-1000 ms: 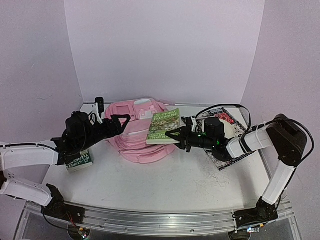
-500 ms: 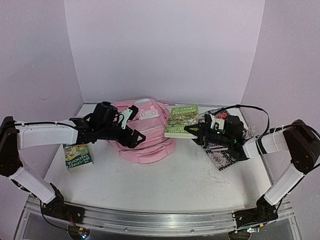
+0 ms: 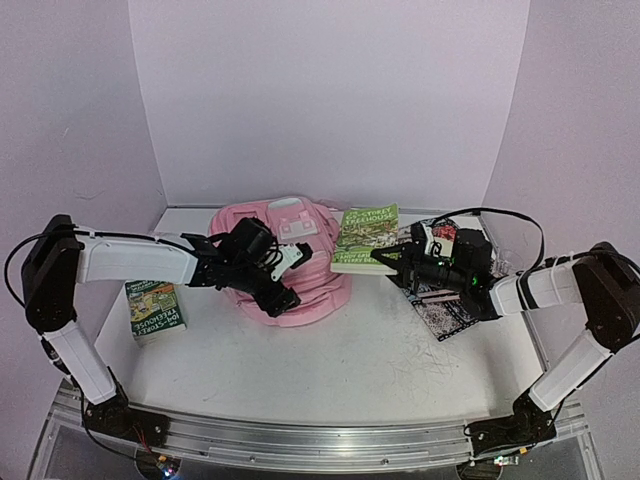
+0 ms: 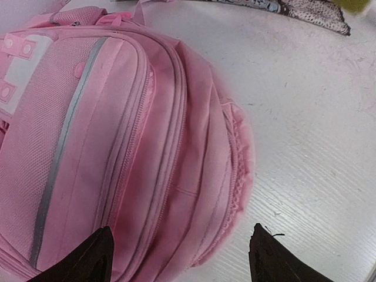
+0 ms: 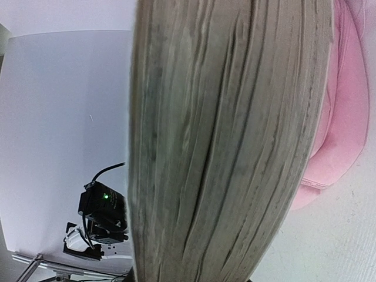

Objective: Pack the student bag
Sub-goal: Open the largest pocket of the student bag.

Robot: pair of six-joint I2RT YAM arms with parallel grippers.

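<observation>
Left wrist shows the student bag (image 4: 117, 147) beneath spread left fingers (image 4: 88, 261); right fingers (image 3: 392, 263) seemingly clamp a green book (image 3: 366, 237).

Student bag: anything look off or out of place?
Student bag lies flat with zips looking shut, yet the right gripper holds a green book beside it. Nothing spilled or torn.

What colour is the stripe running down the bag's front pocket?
Silver-grey stripe on the pink student bag; left wrist view.
</observation>
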